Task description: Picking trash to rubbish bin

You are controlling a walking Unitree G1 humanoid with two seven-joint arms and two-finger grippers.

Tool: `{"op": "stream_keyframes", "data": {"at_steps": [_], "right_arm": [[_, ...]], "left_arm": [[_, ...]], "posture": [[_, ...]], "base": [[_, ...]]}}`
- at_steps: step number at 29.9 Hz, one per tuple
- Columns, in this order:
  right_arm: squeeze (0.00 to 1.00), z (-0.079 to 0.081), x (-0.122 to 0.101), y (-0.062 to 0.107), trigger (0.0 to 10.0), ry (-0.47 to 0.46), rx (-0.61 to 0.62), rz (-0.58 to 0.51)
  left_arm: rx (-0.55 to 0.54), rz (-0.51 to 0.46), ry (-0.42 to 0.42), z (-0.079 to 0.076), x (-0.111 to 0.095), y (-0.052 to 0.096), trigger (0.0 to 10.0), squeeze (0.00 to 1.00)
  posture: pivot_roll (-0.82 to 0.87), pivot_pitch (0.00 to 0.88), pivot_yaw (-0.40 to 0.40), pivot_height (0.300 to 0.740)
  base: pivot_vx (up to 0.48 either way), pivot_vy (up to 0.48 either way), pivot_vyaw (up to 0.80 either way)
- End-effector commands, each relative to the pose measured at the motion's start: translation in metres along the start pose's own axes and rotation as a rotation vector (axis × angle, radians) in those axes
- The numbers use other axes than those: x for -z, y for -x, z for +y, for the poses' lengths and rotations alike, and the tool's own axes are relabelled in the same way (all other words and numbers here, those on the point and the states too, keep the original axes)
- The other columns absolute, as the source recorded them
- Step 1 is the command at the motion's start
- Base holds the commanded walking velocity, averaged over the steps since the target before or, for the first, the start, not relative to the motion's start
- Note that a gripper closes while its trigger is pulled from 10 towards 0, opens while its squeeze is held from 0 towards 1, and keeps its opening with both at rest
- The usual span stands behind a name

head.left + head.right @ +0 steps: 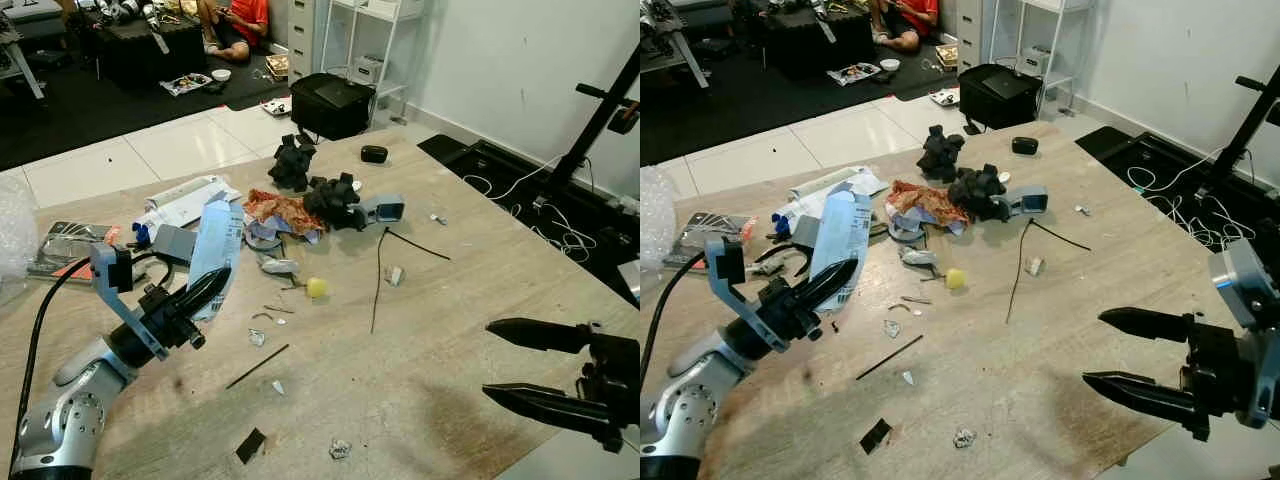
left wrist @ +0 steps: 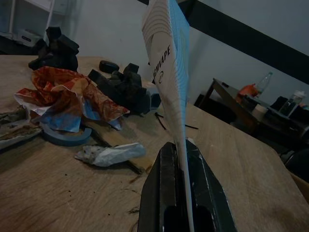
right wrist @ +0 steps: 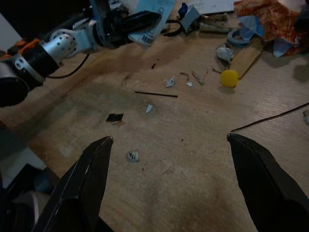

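My left gripper [image 1: 212, 283] is shut on a light blue and white flat packet [image 1: 216, 243], which stands up from the fingers [image 2: 186, 193] above the left part of the wooden table [image 1: 430, 330]. My right gripper [image 1: 500, 358] is open and holds nothing, high over the table's near right edge. Trash lies in a heap mid-table: an orange crumpled wrapper [image 1: 280, 210], black foam lumps [image 1: 335, 198], a blue tape ring [image 2: 65, 135], a crumpled white scrap [image 2: 108, 153] and a small yellow ball [image 1: 316, 287].
Thin black sticks [image 1: 378, 280], a black chip [image 1: 250, 445] and small white bits [image 1: 340, 448] are scattered near the front. Bubble wrap [image 1: 12, 235] sits at the left edge. A black case [image 1: 333, 103] and a seated person [image 1: 235, 22] are on the floor beyond.
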State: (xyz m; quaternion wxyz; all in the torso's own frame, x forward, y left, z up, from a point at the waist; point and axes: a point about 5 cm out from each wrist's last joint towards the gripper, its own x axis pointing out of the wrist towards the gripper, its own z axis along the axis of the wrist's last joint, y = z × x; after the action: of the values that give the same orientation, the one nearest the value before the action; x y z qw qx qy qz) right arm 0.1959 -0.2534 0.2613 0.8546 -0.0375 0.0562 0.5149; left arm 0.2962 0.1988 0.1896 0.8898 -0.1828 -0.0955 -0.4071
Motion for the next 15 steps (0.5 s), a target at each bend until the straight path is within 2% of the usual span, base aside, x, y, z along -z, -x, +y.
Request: {"op": "stream_keyframes", "data": {"at_steps": [1,3,15], "right_arm": [[0.0,0.0042,0.0011,-0.0046,10.0,0.006,-0.019,0.006],[0.0,0.0043,0.0011,-0.0047,10.0,0.006,-0.019,0.002],[0.0,0.0038,0.0019,-0.0065,10.0,-0.001,-0.01,-0.002]], "left_arm": [[0.001,0.018,-0.002,-0.0024,0.0026,-0.0018,10.0,0.0],[0.001,0.019,-0.001,-0.0025,0.0027,-0.0021,10.0,0.0],[-0.004,0.028,-0.007,-0.0035,0.0028,-0.0016,10.0,0.0]], "posture": [[-0.2,0.172,0.036,0.74],[-0.2,0.17,0.038,0.74],[-0.2,0.177,0.035,0.74]], "base": [[0.0,0.0,0.0],[-0.15,0.0,0.0],[-0.338,0.0,0.0]]}}
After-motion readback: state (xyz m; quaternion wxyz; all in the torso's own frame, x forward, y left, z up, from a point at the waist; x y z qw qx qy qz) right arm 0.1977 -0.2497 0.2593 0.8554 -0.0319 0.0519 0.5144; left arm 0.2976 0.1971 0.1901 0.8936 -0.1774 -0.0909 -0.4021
